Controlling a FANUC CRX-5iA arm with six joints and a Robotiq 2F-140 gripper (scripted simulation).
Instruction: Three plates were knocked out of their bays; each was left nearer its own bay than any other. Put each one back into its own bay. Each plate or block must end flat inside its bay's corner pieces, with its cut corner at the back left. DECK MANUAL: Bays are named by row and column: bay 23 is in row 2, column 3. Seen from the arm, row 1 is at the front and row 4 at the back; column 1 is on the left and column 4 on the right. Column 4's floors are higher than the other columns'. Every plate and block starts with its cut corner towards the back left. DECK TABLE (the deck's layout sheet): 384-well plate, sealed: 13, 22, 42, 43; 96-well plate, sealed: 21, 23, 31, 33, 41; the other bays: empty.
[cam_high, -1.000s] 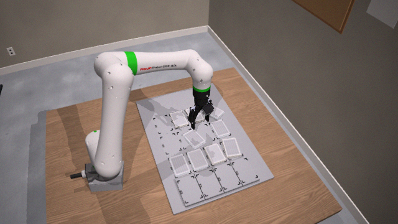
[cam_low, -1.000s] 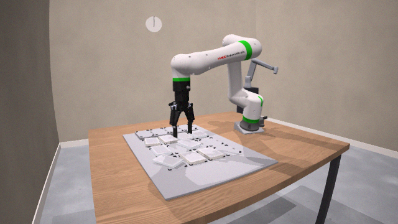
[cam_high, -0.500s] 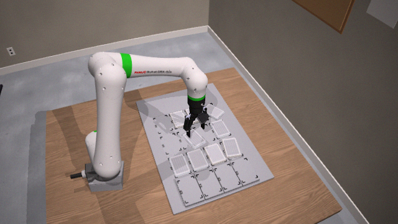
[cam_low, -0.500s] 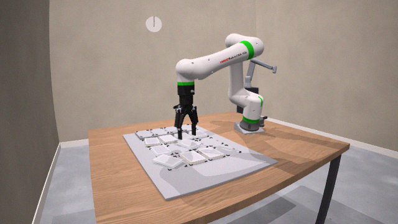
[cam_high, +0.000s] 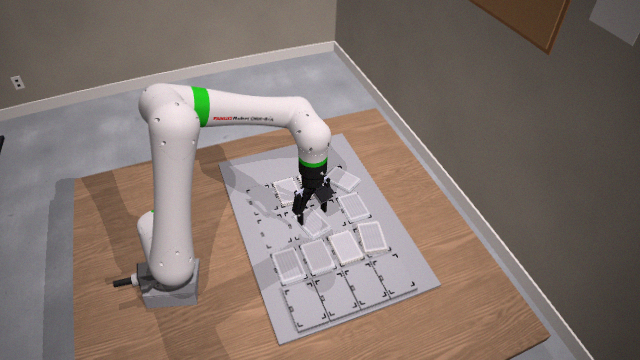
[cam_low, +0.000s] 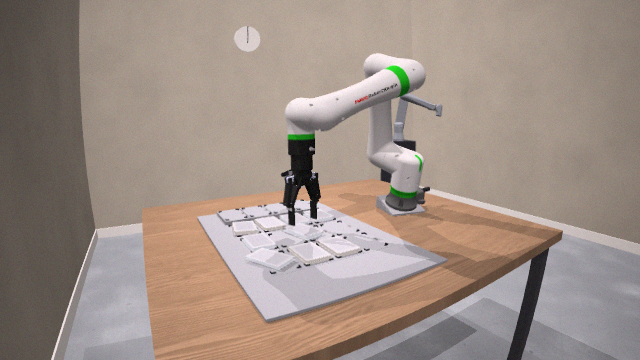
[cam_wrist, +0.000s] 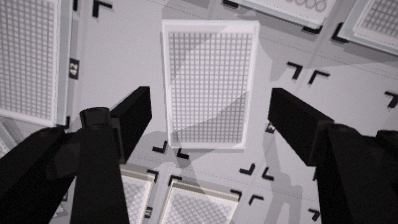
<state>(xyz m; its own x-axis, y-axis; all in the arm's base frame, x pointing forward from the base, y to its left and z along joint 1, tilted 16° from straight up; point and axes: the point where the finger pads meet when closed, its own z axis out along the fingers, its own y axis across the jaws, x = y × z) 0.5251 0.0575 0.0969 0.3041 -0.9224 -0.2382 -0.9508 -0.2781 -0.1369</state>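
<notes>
One plate (cam_high: 316, 223) (cam_low: 304, 231) (cam_wrist: 209, 85) lies askew to nearby corner pieces (cam_wrist: 319, 75), long axis crossing the spread of the empty, open gripper (cam_high: 312, 215) (cam_low: 303, 220) (cam_wrist: 210, 103).

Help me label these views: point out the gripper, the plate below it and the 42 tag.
Gripper (cam_high: 312, 215) (cam_low: 302, 220) (cam_wrist: 210, 103): top, exterior, wrist; midway between its fingertips.
Plate (cam_high: 316, 225) (cam_low: 304, 231) (cam_wrist: 210, 87): top, exterior, wrist; on its upper face.
42 tag (cam_wrist: 74, 68): wrist; middle of its dark face.
</notes>
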